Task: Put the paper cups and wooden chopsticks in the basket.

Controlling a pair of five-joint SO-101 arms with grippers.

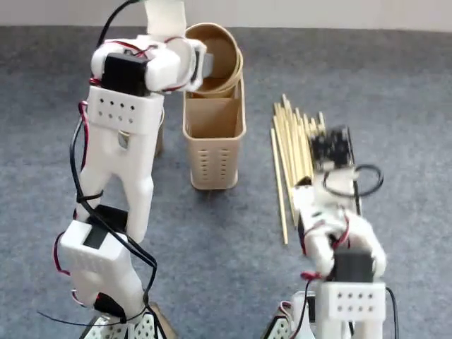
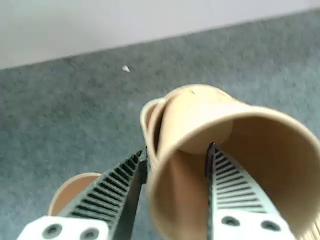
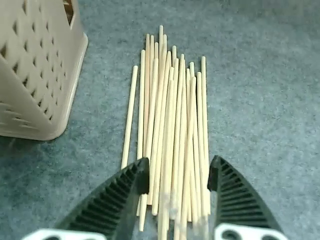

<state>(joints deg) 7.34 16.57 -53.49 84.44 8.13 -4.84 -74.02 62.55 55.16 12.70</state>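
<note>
A tan paper cup [image 2: 235, 145] lies tilted on its side in my left gripper [image 2: 176, 152], which is opening around its wall with one finger inside and one outside. From above, this cup [image 1: 219, 56] hangs over the far end of the beige basket [image 1: 212, 141]. A second rim shows close behind it. Another paper cup [image 2: 75, 192] stands on the carpet below, partly hidden by the left arm [image 1: 159, 134]. A bundle of wooden chopsticks [image 3: 172, 115] lies on the carpet right of the basket [image 3: 35, 75]. My right gripper [image 3: 177, 175] is open, its fingers either side of the bundle's near ends.
Grey carpet covers the table. One chopstick [image 3: 130, 115] lies slightly apart on the basket side of the bundle. The right arm [image 1: 332, 212] stands over the chopsticks [image 1: 293, 148]. A pale wall edge runs along the far side.
</note>
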